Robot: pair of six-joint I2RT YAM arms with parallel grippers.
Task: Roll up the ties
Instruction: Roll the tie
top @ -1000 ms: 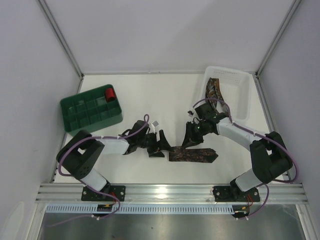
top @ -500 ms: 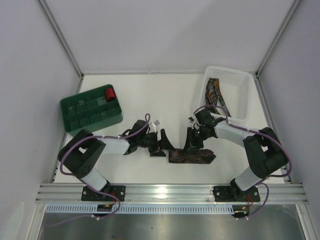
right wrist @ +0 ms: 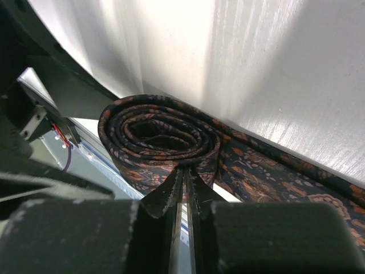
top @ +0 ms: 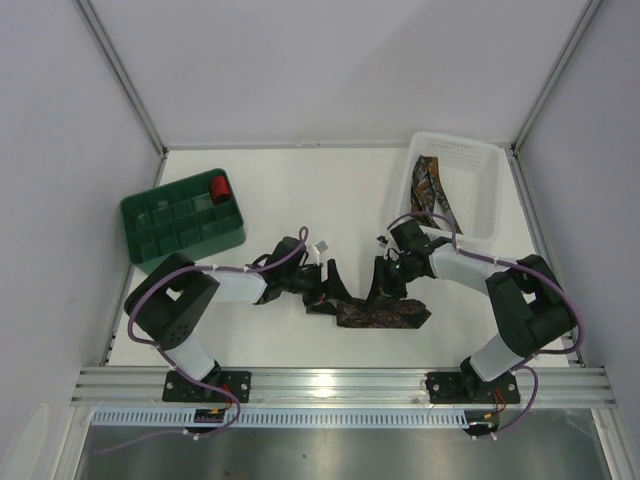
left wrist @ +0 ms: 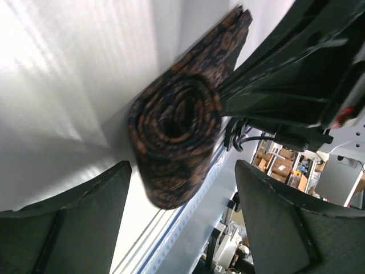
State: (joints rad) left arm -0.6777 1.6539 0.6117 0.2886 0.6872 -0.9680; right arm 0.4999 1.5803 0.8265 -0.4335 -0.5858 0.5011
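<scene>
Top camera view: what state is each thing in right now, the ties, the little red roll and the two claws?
tie on the table: partly rolled, its tail flat.
second tie: unrolled, lying loose in the white basket.
red roll: rolled up, in a back corner compartment of the green tray.
left gripper: open, a finger on each side of the roll.
right gripper: shut, pinching the roll.

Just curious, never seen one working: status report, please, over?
Left end effector open beside the tie. Right end effector shut on tie, partly rolled. Second tie in basket.
</scene>
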